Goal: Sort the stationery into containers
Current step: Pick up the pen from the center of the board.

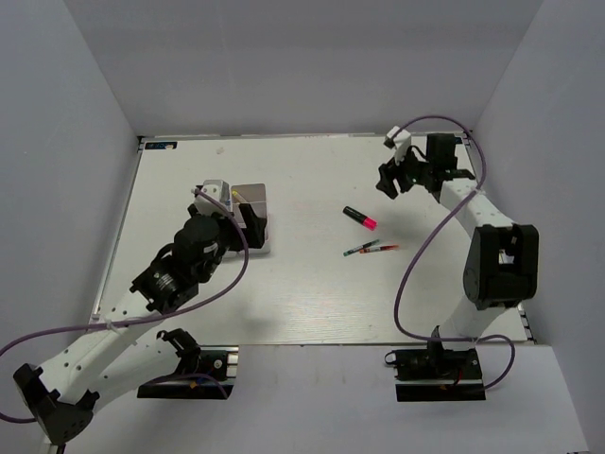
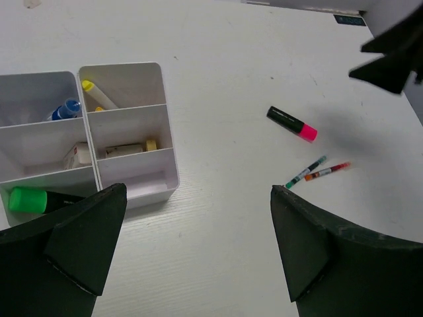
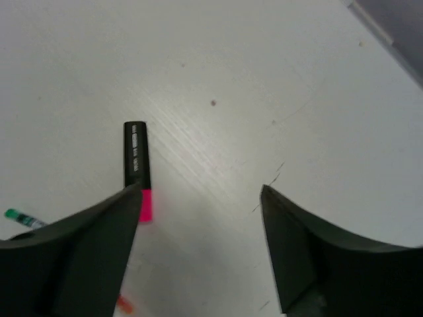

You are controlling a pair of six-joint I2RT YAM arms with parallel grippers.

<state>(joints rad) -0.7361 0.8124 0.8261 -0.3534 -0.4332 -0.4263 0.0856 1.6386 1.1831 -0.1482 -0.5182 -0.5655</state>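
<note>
Right end effector (image 3: 199,193) gapes near pink-tipped highlighter (image 3: 136,162); white lettering illegible.

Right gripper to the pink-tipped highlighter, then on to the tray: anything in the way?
Nothing visible stands between the open right gripper and the pink-tipped highlighter. Bare table runs from there to the tray. The two thin pens lie nearer the bases, off that line. The left gripper hangs open at the tray's edge.

The white plastic left arm (image 1: 95,345) and white plastic right arm (image 1: 465,203) have chunky black motor housings at the joints. Behind the left pincer (image 2: 198,190) and right pincer (image 3: 199,189), thin purple cables (image 1: 408,272) loop to black base plates (image 1: 440,364). The matte black fingers (image 2: 86,244) are broad, blunt wedges.
</note>
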